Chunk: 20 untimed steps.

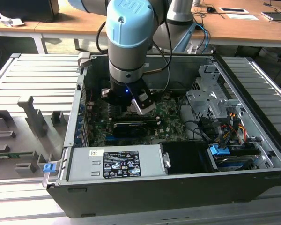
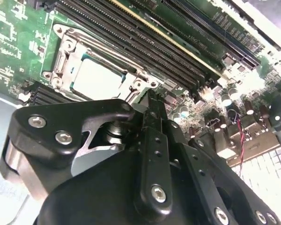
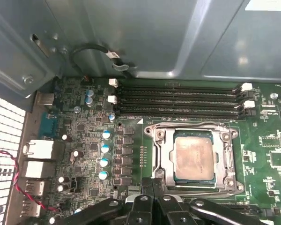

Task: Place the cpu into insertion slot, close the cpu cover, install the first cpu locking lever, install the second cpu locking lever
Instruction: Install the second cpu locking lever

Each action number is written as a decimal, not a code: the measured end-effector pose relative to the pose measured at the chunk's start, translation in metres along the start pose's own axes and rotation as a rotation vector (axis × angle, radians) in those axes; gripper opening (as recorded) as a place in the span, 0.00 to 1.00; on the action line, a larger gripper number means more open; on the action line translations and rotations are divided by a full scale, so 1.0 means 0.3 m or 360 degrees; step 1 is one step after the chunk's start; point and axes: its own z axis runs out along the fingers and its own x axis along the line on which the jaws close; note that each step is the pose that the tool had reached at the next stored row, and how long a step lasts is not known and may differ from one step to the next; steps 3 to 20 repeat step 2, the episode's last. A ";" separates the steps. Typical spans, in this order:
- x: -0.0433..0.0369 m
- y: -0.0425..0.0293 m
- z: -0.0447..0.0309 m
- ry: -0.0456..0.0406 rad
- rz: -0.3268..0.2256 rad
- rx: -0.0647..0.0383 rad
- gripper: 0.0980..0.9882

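The gripper [image 3: 153, 199] is positioned low over the motherboard [image 3: 267, 154], at the edge of the insertion slot [image 3: 152, 140]. In both wrist views the fingertips [image 2: 152, 105] are seen pressed together with nothing pinched between them, the narrow tip directed at the socket rim; this pose is judged suitable for pushing a wire lever rather than for carrying a part.

The cpu [image 3: 193, 158] is seated flat in the slot, its dull grey face showing through the square opening of the cpu cover [image 3: 166, 161], which lies folded down over it. A thin wire locking lever [image 3: 187, 125] is seen running along the far side of the frame; whether it is latched cannot be told.

Beyond the socket, the black memory slots [image 3: 178, 101] lie in parallel rows, and the grey chassis wall [image 3: 131, 33] stands behind them. In the exterior view, the arm [image 1: 129, 42] is lowered into the open computer case [image 1: 178, 187].
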 end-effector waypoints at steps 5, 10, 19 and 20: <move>0.000 0.001 -0.004 0.0000 0.0000 0.0000 0.01; 0.000 0.001 -0.004 0.0000 0.0000 0.0000 0.01; 0.000 0.001 -0.004 0.0000 0.0000 0.0000 0.01; 0.000 0.001 -0.004 0.0000 0.0000 0.0000 0.01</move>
